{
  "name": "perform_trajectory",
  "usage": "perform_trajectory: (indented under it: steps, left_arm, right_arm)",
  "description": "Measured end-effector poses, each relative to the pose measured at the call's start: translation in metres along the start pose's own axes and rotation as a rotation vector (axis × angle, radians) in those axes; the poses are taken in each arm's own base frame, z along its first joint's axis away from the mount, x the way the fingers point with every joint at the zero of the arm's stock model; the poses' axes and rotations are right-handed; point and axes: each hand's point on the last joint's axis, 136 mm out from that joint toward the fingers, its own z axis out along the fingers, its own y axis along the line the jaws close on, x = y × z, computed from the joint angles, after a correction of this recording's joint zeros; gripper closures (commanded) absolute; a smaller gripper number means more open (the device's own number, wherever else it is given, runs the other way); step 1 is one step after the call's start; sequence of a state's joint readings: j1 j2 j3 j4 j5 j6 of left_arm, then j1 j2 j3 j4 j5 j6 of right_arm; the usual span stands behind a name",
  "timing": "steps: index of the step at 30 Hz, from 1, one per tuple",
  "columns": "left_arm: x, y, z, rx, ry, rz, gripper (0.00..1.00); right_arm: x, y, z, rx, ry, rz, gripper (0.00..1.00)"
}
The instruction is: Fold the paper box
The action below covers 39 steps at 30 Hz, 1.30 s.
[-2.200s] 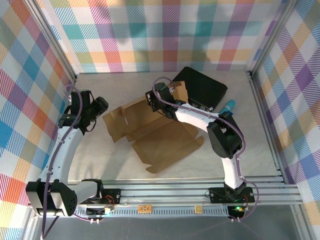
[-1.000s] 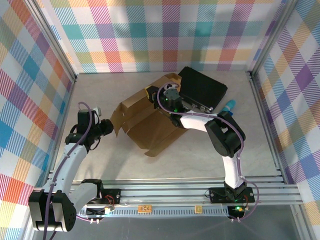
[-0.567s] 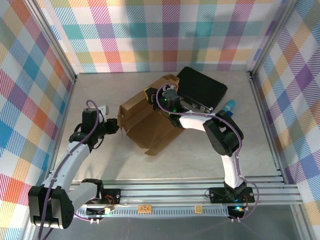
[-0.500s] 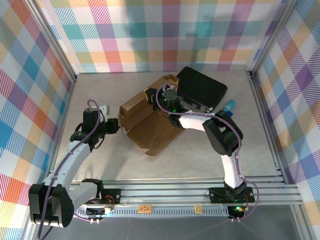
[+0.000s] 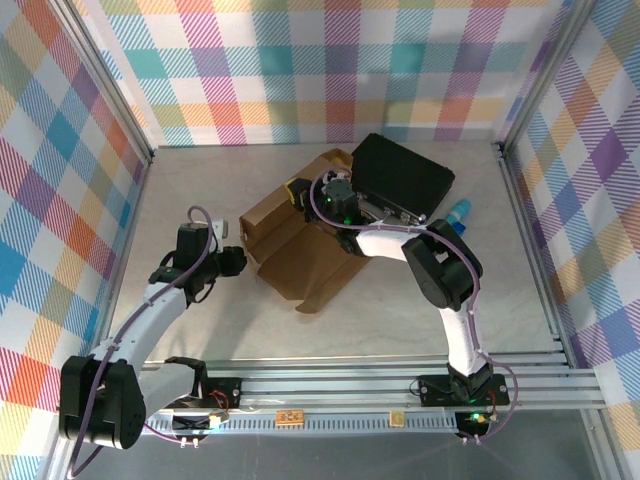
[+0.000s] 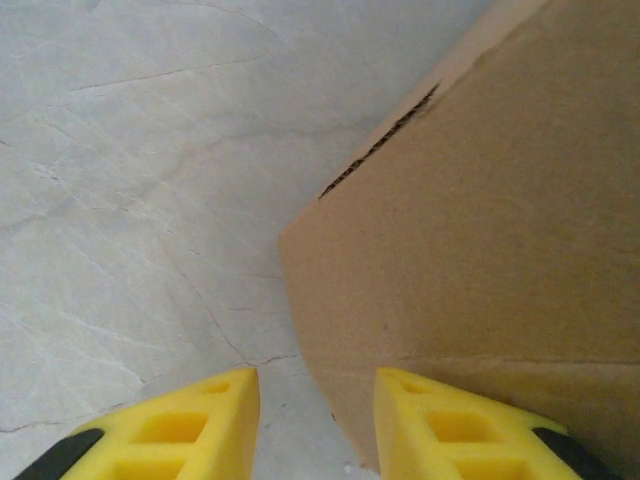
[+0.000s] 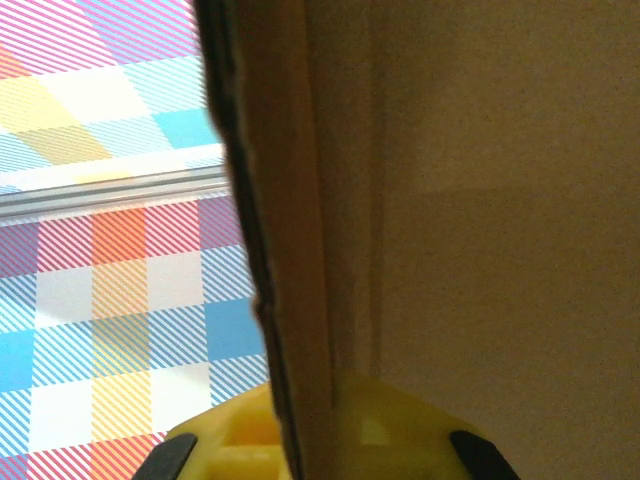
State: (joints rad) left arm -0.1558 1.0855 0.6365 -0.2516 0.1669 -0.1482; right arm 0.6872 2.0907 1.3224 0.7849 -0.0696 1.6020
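We see paper box (image 5: 300, 245) at tabletop (image 5: 195, 185) middle, toward far edge. We pinch its far flap with right gripper (image 5: 335, 195). Our left gripper (image 5: 238, 262), parted, empty, sits just left of box's left corner.

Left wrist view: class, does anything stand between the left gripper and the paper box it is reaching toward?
Nothing visible does. The left gripper is open, with bare table showing in the gap between its yellow fingers. The edge of the paper box lies directly ahead of the fingertips, with no other object between them.
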Motion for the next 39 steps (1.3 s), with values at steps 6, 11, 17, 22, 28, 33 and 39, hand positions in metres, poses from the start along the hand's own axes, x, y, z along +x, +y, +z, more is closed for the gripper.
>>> perform_trajectory:
  steps: [6,11,17,22,28,33,39]
  left_arm:
    - [-0.003,-0.009,0.001,0.012,-0.018,0.009,0.61]
    - [-0.002,-0.013,0.004,0.016,-0.027,0.007,0.58]
    - [0.001,-0.016,0.011,0.022,-0.025,0.009,0.56]
    - [-0.003,-0.022,0.012,0.04,-0.043,0.021,0.53]
    - [-0.005,-0.03,0.008,0.066,-0.057,0.05,0.45]
    - [-0.005,-0.038,0.003,0.097,-0.064,0.085,0.43]
    - [0.003,-0.05,0.004,0.127,-0.047,0.133,0.39]
  right_arm:
    - [0.002,-0.011,0.002,0.02,0.015,-0.004,1.0]
    - [0.003,-0.018,0.0,0.03,0.021,-0.005,1.0]
    - [0.003,-0.02,0.0,0.033,0.024,-0.005,1.0]
    - [0.004,-0.021,0.0,0.036,0.028,-0.005,1.0]
    - [0.005,-0.02,0.002,0.043,0.037,-0.003,1.0]
    - [0.003,-0.018,0.005,0.056,0.045,0.001,1.0]
    - [0.0,-0.015,0.008,0.064,0.049,0.004,1.0]
